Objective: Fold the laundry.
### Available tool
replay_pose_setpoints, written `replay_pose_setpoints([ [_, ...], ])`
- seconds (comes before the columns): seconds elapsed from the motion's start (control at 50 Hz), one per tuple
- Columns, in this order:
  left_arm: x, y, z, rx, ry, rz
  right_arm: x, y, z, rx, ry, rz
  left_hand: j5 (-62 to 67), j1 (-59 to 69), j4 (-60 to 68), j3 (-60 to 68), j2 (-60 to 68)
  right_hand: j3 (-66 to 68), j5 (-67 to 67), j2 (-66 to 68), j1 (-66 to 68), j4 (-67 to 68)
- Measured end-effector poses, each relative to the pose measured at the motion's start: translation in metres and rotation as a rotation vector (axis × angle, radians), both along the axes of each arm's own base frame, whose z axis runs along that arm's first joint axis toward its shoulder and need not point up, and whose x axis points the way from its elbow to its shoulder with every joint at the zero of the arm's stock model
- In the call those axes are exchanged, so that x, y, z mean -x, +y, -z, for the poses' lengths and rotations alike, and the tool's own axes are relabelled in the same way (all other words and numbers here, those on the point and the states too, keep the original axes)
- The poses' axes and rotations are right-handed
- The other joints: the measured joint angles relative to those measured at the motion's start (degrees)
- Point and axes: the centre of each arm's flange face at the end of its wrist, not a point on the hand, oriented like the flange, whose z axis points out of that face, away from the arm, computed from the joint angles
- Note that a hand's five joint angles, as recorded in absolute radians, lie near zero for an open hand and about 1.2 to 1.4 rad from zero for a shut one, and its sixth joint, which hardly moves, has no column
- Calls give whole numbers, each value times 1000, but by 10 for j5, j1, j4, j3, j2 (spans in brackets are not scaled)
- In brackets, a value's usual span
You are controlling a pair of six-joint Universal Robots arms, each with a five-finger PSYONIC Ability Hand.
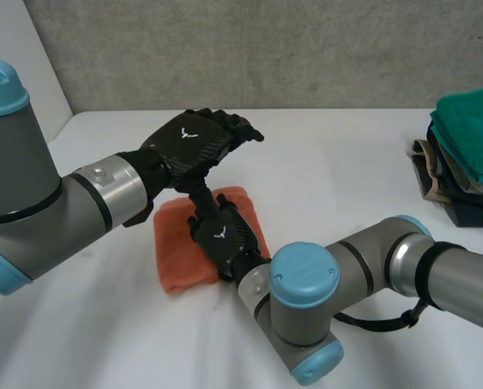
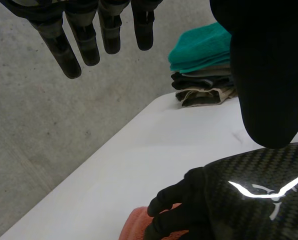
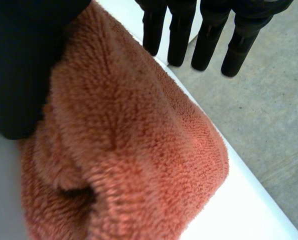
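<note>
Towel [image 1: 179, 261] orange, fluffy, folded; R hand [image 1: 224, 235] flat on it.

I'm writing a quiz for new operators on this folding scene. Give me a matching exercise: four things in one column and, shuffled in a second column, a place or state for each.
Things
1. left hand
2. right hand
3. orange towel
4. teal towel

Places or states
A. on top of the stack of clothes
B. folded, with a hand on it
C. raised in the air, fingers straight, holding nothing
D. lying flat on the orange towel

Pairs: 1-C, 2-D, 3-B, 4-A
</note>
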Motion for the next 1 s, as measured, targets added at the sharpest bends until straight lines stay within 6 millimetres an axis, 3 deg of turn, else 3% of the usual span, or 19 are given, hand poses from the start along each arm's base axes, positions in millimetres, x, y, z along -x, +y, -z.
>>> replay_pose_setpoints([
  [0.08, -1, -1, -1, 4, 2, -3, -5, -7, -3, 18, -22, 2, 0, 0, 0, 0, 0, 122, 116, 128, 131, 121],
  [0.2, -4, -5, -3, 7, 3, -17, -12, -18, -10, 57, -70, 7, 0, 0, 0, 0, 0, 212, 198, 217, 217, 210],
  [0.3, -9, -10, -4, 11, 6, -36, -15, -36, -13, 87, -101, 26, 0, 0, 0, 0, 0, 432, 401, 422, 360, 444],
  [0.5, -16, -16, -9, 22, 12, -62, -11, -75, -35, 149, -160, 93, 0, 0, 0, 0, 0, 436, 404, 422, 360, 467],
  [0.52, -17, -17, -12, 31, 16, -68, -7, -90, -50, 182, -192, 120, 0, 0, 0, 0, 0, 440, 404, 422, 360, 467],
  [0.6, -20, -17, -20, 50, 26, -76, -2, -107, -74, 229, -236, 149, 0, 0, 0, 0, 0, 443, 404, 422, 360, 467],
  [0.64, -21, -17, -29, 65, 45, -81, 9, -128, -114, 302, -308, 188, 0, 0, 0, 0, 0, 446, 404, 422, 360, 468],
  [0.66, -21, -17, -30, 66, 47, -82, 11, -130, -119, 312, -317, 194, 0, 0, 0, 0, 0, 446, 404, 422, 360, 468],
  [0.7, -22, -17, -35, 71, 63, -84, 25, -145, -152, 369, -380, 226, 0, 0, 0, 0, 0, 446, 404, 422, 360, 468],
  [0.8, -21, -16, -42, 74, 92, -82, 75, -174, -225, 504, -522, 311, 0, 0, 0, 0, 0, 446, 404, 422, 360, 468],
  [0.86, -20, -15, -44, 75, 98, -78, 100, -187, -246, 550, -560, 350, 0, 0, 0, 0, 0, 446, 404, 422, 360, 468],
  [0.9, -19, -14, -44, 75, 101, -74, 134, -203, -266, 598, -595, 398, 0, 0, 0, 0, 0, 447, 404, 422, 360, 468],
  [0.98, -17, -12, -45, 76, 103, -68, 191, -232, -273, 627, -613, 456, 0, 0, 0, 0, 0, 452, 404, 422, 360, 468],
  [1.0, -16, -11, -44, 76, 102, -65, 216, -244, -270, 624, -613, 473, 0, 0, 0, 0, 0, 452, 404, 422, 360, 468],
])
